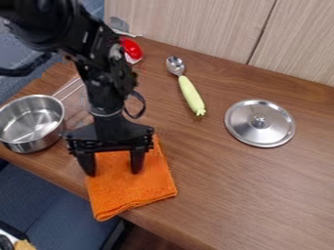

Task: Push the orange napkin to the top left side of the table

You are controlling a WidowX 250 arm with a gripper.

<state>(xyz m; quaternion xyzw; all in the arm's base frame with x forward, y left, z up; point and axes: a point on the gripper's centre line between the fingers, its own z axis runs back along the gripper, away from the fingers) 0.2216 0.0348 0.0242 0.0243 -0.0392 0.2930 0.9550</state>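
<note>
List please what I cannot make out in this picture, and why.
Camera view:
- Orange cloth napkin: far edge, hidden behind the black two-finger claw.
- Red-and-white object: full shape, partly behind the black robot arm.
- Tan object, bottom-left: identity, cut off by the edge.

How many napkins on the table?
1 visible: the orange napkin, beneath the claw, one corner past the table's near edge. Another behind the arm can't be ruled out.

Orange napkin (134, 190), brown wood-grained table (248, 195), black gripper (116, 168), pale-green spoon handle (190, 95)
</note>
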